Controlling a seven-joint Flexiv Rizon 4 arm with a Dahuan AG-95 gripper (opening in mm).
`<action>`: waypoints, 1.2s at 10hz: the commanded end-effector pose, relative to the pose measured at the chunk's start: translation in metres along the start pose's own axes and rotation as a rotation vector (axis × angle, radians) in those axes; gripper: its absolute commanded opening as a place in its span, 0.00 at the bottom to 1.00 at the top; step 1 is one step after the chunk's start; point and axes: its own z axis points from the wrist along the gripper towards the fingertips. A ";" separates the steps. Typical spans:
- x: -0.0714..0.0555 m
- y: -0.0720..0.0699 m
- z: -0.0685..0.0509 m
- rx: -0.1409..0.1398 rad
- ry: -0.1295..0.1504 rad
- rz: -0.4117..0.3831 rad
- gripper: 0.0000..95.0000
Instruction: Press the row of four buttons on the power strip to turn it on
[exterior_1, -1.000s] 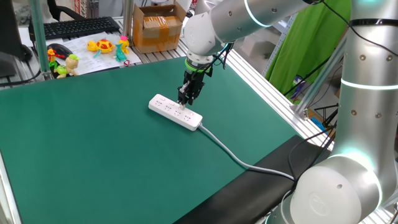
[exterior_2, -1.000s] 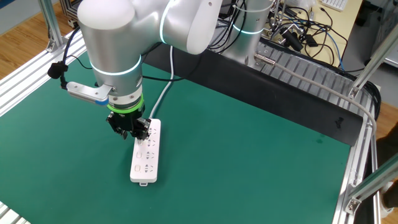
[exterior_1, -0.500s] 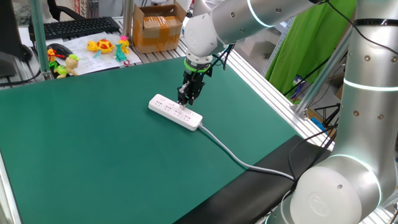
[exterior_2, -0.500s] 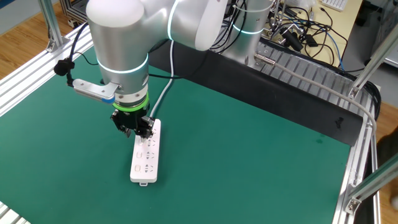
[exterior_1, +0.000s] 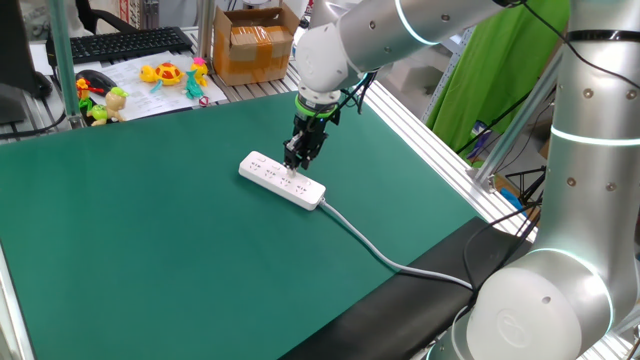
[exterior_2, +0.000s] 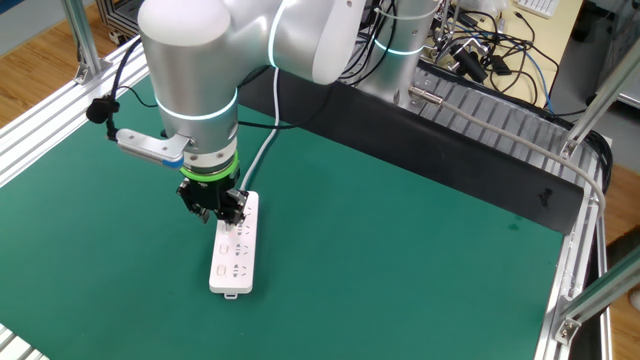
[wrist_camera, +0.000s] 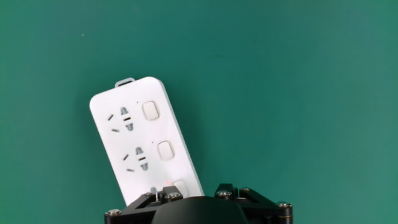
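The white power strip (exterior_1: 272, 177) lies flat on the green mat, its cable (exterior_1: 372, 251) trailing toward the table's near right edge. My gripper (exterior_1: 294, 168) points straight down over the strip's cable-end half, fingertips at or just above its top face (exterior_2: 236, 250). In the hand view the strip (wrist_camera: 127, 143) runs up from my black gripper body (wrist_camera: 193, 210). Three of the four buttons (wrist_camera: 165, 150) show along its right side. The nearest button (wrist_camera: 181, 186) is partly hidden, with a small red dot beside it. There is a gap between the fingertips.
Toys (exterior_1: 160, 73), a keyboard (exterior_1: 120, 43) and a cardboard box (exterior_1: 252, 45) sit beyond the mat's far edge. Aluminium rails (exterior_1: 430, 130) border the right side. In the other fixed view, loose cables (exterior_2: 490, 50) lie behind the mat's back edge.
The arm shifted slightly sideways over the strip during the first half second, then held still. The strip has not moved.
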 end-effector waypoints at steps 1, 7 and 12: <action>-0.001 0.000 0.000 -0.001 -0.005 0.024 0.40; -0.001 0.000 0.000 -0.003 0.003 0.029 0.40; -0.001 0.000 0.000 -0.061 0.000 0.173 0.40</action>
